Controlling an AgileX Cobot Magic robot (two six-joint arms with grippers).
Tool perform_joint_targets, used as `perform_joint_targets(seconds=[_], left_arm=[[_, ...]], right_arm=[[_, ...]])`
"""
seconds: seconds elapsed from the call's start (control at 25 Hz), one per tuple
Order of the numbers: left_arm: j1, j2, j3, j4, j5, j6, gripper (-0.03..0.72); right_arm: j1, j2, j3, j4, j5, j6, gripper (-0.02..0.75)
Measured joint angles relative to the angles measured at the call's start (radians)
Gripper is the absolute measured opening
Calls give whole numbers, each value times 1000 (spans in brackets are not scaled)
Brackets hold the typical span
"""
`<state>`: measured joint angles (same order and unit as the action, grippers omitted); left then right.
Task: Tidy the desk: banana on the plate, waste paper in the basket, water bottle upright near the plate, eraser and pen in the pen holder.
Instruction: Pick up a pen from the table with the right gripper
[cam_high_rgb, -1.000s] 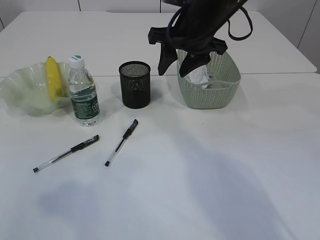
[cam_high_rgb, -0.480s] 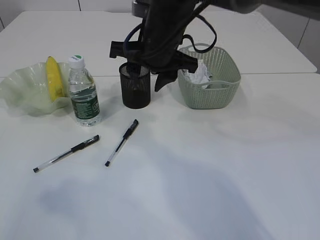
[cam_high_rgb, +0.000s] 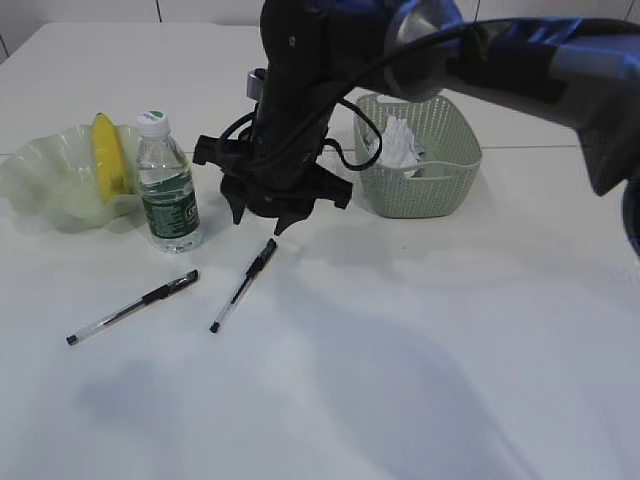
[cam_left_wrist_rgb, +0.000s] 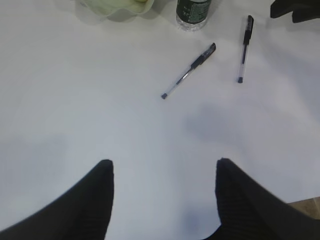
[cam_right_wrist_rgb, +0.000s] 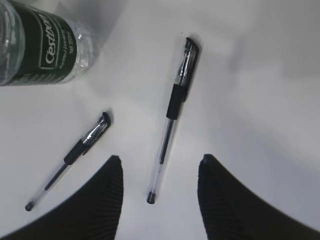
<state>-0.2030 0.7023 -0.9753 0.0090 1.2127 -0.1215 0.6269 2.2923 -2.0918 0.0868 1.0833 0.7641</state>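
My right gripper (cam_high_rgb: 258, 218) is open and empty, low over the desk (cam_high_rgb: 420, 340), just above the cap end of the right pen (cam_high_rgb: 243, 285). In the right wrist view this pen (cam_right_wrist_rgb: 172, 115) lies lengthwise between the open jaws (cam_right_wrist_rgb: 160, 160), and the left pen (cam_right_wrist_rgb: 70, 155) lies beside them. The left pen (cam_high_rgb: 132, 307) lies further left. The banana (cam_high_rgb: 105, 155) rests on the green plate (cam_high_rgb: 40, 180). The water bottle (cam_high_rgb: 168, 185) stands upright beside it. The waste paper (cam_high_rgb: 400, 145) sits in the basket (cam_high_rgb: 420, 185). My left gripper (cam_left_wrist_rgb: 164, 164) is open and empty above bare desk. The pen holder is hidden behind my right arm. No eraser shows.
The right arm reaches across the middle from the upper right, passing in front of the basket's left side. In the left wrist view both pens (cam_left_wrist_rgb: 189, 70) (cam_left_wrist_rgb: 243, 48) and the bottle's base (cam_left_wrist_rgb: 192, 7) lie far ahead of the jaws.
My right gripper moved left from above the basket, past the pen holder, and down to the desk over the right pen. The waste paper lies in the basket.
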Motion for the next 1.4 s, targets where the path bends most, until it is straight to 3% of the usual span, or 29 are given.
perform_joint_targets(seconds=[0.32, 0.52, 1.4], left_arm=[[0, 0, 0, 0, -7, 0, 454], [0, 0, 0, 0, -8, 0, 454], [0, 0, 0, 0, -22, 1, 454]], right_arm=[[24, 116, -118, -2, -2, 95, 363], [35, 154, -157, -72, 7, 160, 361], [34, 272, -214, -87, 30, 260, 361]])
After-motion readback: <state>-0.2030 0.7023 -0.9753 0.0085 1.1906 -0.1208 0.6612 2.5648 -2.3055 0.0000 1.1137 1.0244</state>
